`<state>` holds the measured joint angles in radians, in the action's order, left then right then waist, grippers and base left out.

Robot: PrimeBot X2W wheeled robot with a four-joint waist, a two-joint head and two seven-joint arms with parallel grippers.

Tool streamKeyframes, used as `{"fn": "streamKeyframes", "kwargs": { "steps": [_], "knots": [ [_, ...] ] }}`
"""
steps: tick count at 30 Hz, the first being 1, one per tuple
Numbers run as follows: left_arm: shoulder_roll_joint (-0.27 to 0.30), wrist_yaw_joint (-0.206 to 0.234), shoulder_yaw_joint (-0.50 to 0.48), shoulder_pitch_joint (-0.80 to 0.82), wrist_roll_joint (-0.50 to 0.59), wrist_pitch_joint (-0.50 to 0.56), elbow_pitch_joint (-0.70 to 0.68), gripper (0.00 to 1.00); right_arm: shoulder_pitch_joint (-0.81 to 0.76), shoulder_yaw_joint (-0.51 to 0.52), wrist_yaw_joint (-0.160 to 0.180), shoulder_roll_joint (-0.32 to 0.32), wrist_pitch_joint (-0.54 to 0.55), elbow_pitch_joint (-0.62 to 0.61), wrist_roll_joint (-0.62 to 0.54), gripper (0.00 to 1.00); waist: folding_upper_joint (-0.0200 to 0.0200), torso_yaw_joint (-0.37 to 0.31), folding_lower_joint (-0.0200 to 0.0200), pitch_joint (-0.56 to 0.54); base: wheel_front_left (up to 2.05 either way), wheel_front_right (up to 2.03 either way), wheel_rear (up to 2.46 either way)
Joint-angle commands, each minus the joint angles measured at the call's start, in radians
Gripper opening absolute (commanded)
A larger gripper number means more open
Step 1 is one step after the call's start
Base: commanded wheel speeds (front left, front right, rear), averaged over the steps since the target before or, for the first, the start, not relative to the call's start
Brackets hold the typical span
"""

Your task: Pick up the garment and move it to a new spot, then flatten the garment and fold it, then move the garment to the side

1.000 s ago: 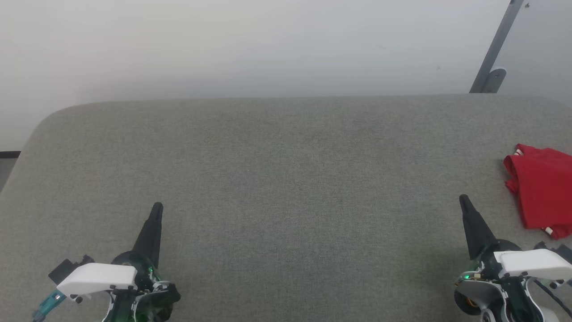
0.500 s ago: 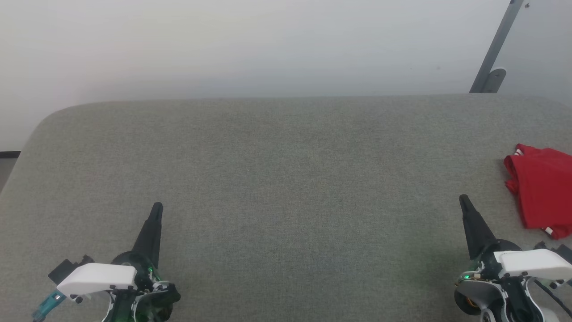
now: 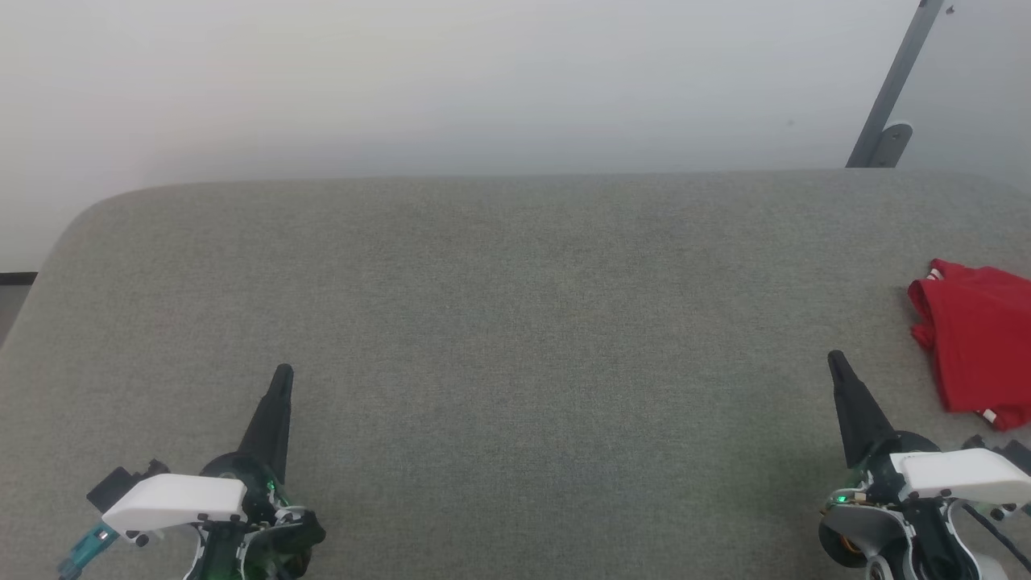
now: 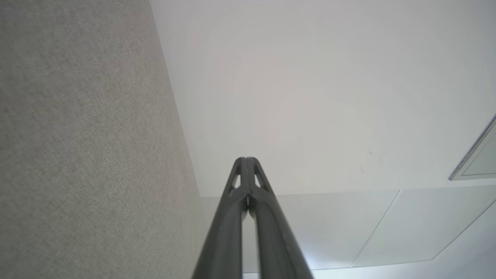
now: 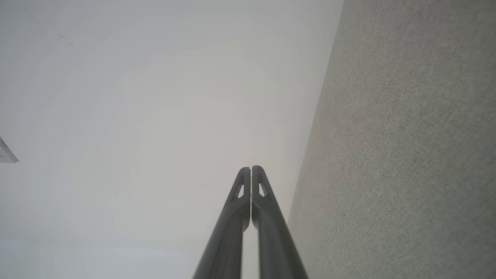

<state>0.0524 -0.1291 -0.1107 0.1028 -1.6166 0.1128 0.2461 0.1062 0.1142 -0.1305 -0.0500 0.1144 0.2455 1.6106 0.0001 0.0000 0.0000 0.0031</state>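
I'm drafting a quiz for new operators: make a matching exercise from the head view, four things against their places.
Things:
1. garment
2. left gripper
3. right gripper
4. metal strut

Places:
A. top right corner
B. lower left, shut
C. far right, lying on the table
D. lower right, shut

Pairs: 1-C, 2-B, 3-D, 4-A
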Motion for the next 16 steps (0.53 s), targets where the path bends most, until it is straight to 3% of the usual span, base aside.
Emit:
{"fn": "streamKeyframes", "kwargs": {
  "steps": [1, 16],
  "knots": [
    [-0.001, -0.003, -0.003, 0.013, 0.004, 0.003, 0.0, 0.0, 0.006, 0.0, 0.0, 0.002, 0.002, 0.0, 0.004, 0.0, -0.0001, 0.0, 0.0, 0.0, 0.0, 0.0, 0.0],
    [-0.002, -0.003, -0.004, 0.013, 0.005, 0.003, 0.0, 0.0, 0.006, 0.0, 0.0, 0.002, 0.002, 0.0, 0.004, 0.0, -0.0001, 0.0, 0.0, 0.0, 0.0, 0.0, 0.0]
  ]
}}
